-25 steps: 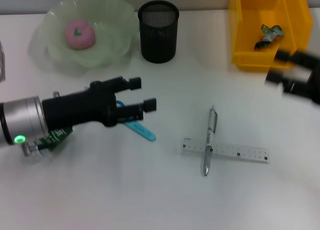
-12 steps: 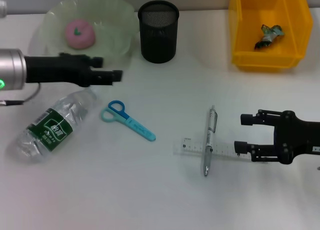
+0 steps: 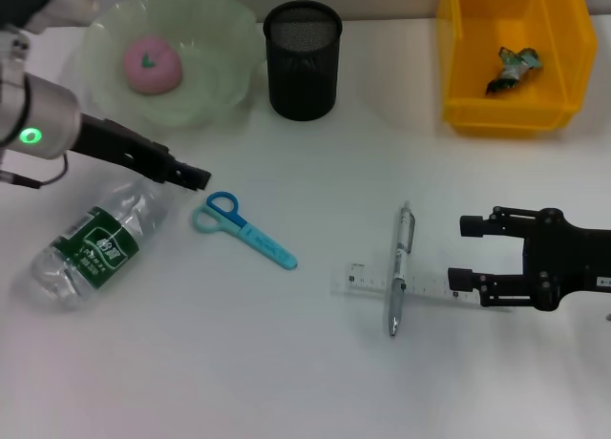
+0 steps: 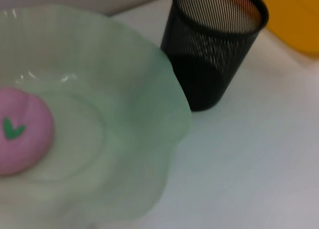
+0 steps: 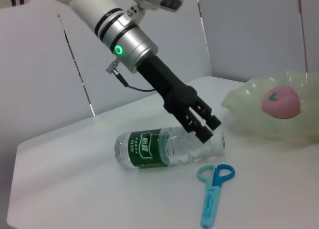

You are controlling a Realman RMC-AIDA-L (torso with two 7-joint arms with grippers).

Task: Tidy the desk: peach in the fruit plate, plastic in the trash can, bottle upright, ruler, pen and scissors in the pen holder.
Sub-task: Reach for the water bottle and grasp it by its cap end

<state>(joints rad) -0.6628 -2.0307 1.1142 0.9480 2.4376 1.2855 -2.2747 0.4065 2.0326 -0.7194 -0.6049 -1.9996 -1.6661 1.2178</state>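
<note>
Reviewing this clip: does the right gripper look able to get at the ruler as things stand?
Probably yes. The right gripper is open, level with the ruler's near end, nothing between them. One snag: the pen lies across the ruler's far end.

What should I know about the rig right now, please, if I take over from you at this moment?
Left gripper: above the lying bottle's cap end, holding nothing.
Right gripper: open, at the ruler's end, not gripping.
Done: peach in the fruit plate; plastic in the yellow trash can.
Left: stand the bottle up; ruler, pen lying across it, and scissors into the pen holder.
</note>
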